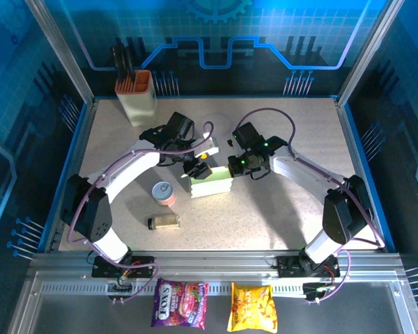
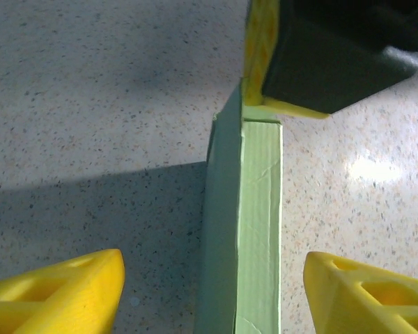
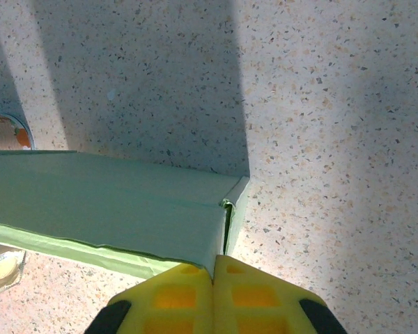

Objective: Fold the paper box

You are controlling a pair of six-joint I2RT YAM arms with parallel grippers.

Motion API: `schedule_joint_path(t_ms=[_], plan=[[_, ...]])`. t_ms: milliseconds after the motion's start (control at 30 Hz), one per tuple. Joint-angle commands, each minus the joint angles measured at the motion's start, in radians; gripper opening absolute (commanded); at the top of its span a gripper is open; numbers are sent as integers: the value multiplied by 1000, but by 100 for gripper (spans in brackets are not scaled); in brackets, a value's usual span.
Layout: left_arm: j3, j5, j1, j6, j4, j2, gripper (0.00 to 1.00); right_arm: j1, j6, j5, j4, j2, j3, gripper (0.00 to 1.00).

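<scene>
1. The box (image 1: 212, 184) sits mid-table (image 1: 299, 125), between both arms.
2. The left hand (image 2: 212, 271) is open wide, its fingers straddling a box wall and clear of it.
3. The right hand (image 3: 214, 271) is closed, pinching the box's end corner.

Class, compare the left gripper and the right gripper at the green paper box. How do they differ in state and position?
The left gripper is open, its fingers wide apart either side of a wall of the paper box; the right gripper is shut, pinching a wall at a corner. In the top view, the left gripper sits at the box's left end, the right gripper at its right end. Both have yellow fingers.
</scene>
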Motion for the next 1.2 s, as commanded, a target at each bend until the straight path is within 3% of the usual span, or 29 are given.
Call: schedule_joint_path(t_ms=[0, 200, 367, 667, 1167], plan=[[-62, -44, 29, -235, 117, -88, 72, 15, 25, 16, -6, -3, -15, 4], [-191, -124, 80, -586, 218, -248, 74, 20, 32, 29, -14, -3, -7, 5], [-196, -160, 103, -779, 117, -301, 75, 21, 28, 41, -25, -3, -1, 4], [-216, -12, 121, -896, 31, -251, 68, 29, 32, 56, -37, -2, 11, 4], [-219, -31, 89, -959, -32, -209, 67, 43, 36, 77, -58, 7, 35, 4]])
